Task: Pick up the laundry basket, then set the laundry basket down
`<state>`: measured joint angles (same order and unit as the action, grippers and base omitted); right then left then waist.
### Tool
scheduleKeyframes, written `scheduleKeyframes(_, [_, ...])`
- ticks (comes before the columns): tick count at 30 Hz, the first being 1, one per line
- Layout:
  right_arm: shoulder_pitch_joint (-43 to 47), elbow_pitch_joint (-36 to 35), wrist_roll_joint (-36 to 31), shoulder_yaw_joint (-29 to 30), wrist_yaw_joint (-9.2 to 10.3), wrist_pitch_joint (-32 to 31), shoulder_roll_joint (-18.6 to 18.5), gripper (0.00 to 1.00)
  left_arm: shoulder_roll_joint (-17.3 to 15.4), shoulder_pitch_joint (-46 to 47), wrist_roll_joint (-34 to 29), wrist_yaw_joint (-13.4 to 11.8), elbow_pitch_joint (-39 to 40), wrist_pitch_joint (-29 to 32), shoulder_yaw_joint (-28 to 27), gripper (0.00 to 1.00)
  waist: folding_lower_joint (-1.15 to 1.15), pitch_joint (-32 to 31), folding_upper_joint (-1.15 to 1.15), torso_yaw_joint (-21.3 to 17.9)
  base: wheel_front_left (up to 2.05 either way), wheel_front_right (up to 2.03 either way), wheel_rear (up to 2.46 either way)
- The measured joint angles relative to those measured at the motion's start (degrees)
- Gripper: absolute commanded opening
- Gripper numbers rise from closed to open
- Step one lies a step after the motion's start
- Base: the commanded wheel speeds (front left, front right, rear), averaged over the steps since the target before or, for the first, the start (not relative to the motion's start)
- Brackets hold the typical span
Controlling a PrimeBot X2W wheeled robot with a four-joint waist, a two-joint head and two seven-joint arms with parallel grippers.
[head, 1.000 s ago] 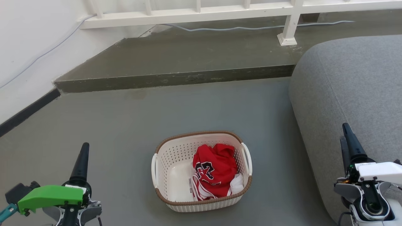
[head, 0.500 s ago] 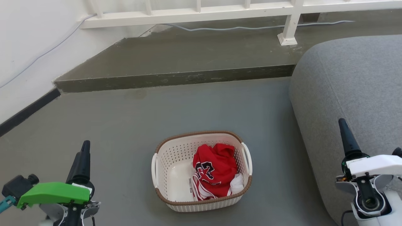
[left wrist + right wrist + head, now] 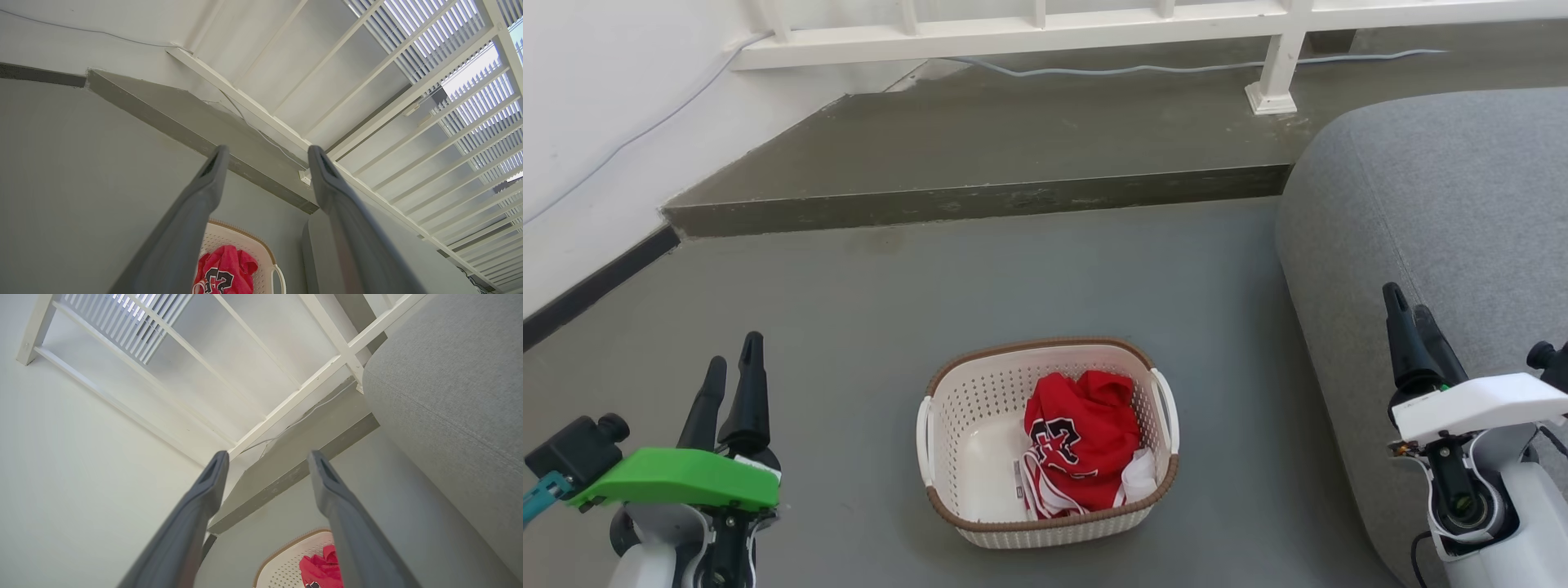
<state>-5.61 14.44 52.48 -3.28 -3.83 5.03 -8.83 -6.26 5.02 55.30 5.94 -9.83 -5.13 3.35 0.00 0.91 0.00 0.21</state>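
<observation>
The laundry basket point(image 3: 980, 425), cream-white and perforated with a brown woven-look rim and two white side handles, stands on the grey floor at the lower middle of the head view. A crumpled red jersey point(image 3: 1082, 441) lies in its right half. My left gripper point(image 3: 734, 353) is open at the lower left, well apart from the basket. On the lower right, my right gripper point(image 3: 1405, 300) is open beside the grey sofa. The basket's far corner also shows low in the left wrist view point(image 3: 255, 265) and in the right wrist view point(image 3: 286, 559), beyond the open fingers.
A grey sofa point(image 3: 1445, 212) fills the right side, close to the right arm. Beyond the basket rises a low concrete step point(image 3: 972, 200), with a white railing point(image 3: 1029, 33) and a pale cable point(image 3: 1135, 72) on it. A white wall point(image 3: 588, 122) runs along the left.
Both arms have turned and risen a little, so each gripper now shows two separate fingers. The right gripper has shifted left. The basket has stayed put.
</observation>
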Motion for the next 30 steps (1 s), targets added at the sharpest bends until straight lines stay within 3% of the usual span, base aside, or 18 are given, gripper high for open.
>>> scheduleKeyframes(17, [-0.1, -0.5, -14.2, -3.3, 2.98, 3.0, -0.3, 1.0, 0.1, 0.0, -14.4, -1.5, 1.0, -3.0, 2.8, 1.0, 0.0, 0.3, 0.0, -0.1, 0.0, 0.0, 0.0])
scheduleKeyframes(30, [-0.1, 0.3, -24.2, -5.2, 4.01, 5.5, -0.4, 1.0, 0.2, -0.1, -24.5, -2.5, 0.9, -5.6, 4.2, 1.0, 0.0, 0.3, 0.0, -0.2, 0.0, 0.0, 0.0])
